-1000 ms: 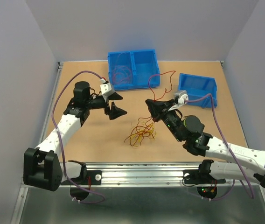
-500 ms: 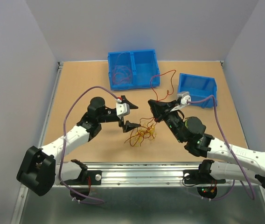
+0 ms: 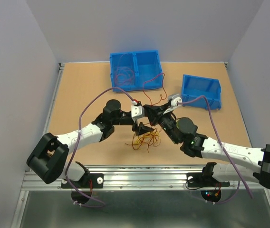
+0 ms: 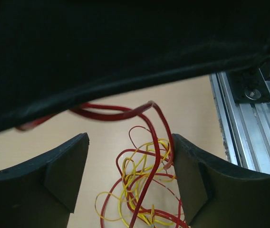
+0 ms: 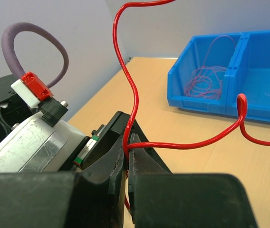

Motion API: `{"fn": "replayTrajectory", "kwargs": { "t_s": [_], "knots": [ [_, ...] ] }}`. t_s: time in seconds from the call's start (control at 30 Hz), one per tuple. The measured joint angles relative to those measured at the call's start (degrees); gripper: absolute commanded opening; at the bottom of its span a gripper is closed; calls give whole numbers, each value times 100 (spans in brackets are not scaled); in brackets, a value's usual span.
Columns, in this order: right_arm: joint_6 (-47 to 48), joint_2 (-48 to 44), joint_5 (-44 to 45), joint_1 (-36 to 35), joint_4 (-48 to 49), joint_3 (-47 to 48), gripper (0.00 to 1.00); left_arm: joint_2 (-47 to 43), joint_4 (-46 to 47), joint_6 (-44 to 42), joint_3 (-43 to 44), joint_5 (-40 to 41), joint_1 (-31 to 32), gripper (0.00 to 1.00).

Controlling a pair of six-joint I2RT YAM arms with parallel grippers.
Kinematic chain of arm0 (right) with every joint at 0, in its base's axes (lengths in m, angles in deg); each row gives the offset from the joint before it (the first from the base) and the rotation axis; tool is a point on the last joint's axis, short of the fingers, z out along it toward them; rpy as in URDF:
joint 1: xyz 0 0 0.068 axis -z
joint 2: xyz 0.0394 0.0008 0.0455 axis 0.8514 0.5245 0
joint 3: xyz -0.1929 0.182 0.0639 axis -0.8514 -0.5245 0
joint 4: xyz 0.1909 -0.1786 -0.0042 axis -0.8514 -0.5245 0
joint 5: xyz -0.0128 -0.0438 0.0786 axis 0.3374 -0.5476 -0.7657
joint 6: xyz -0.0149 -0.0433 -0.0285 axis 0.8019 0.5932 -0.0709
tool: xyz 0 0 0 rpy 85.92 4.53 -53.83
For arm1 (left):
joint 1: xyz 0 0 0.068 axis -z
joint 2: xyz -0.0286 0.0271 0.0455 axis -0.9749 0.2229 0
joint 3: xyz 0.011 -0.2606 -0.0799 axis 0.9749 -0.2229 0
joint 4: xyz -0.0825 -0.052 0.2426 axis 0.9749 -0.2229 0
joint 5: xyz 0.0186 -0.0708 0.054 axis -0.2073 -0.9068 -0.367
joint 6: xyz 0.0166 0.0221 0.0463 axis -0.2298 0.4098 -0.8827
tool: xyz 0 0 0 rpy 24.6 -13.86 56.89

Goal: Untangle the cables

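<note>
A tangle of thin red, orange and yellow cables point(image 3: 145, 137) lies on the tan table near the front middle, and it also shows in the left wrist view point(image 4: 142, 190). My right gripper point(image 3: 150, 112) is shut on a red cable point(image 5: 134, 90) that rises from the tangle and loops up toward the bins point(image 3: 155, 83). My left gripper point(image 3: 143, 121) is open directly above the tangle, right beside the right gripper; the red cable hangs between its fingers point(image 4: 68, 166), close to the right-hand one.
A blue double bin point(image 3: 136, 70) stands at the back centre, with red cables coiled in its left compartment point(image 5: 202, 78). A single blue bin point(image 3: 201, 91) stands at the back right. The metal rail point(image 3: 139, 171) runs along the table's near edge.
My left arm has swung right and forward from the left side to sit over the tangle. My right gripper has shifted slightly left, still holding the red cable.
</note>
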Motion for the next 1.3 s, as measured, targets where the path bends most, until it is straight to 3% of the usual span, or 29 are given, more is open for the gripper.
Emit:
{"fn": "replayTrajectory", "kwargs": {
  "t_s": [0.13,0.23,0.3,0.57,0.77,1.0,1.3],
  "knots": [
    [-46,162,-149,0,81,2,1,28,15,-26,24,22,63,76],
    [-83,308,-210,0,101,90,0,26,2,-48,26,39,63,64],
    [-81,439,-232,0,68,256,1,22,55,-26,26,229,22,61],
    [-59,739,-404,42,-820,1453,1,-142,579,-7,72,662,-136,64],
    [-149,782,-481,96,-1075,2791,1,31,942,-9,299,411,24,64],
    [2,673,-116,-4,-570,4522,1,994,-2,-243,310,555,173,64],
    [868,264,1038,-4,-575,4955,1,1073,-529,-476,501,1016,170,68]
  ]
}}
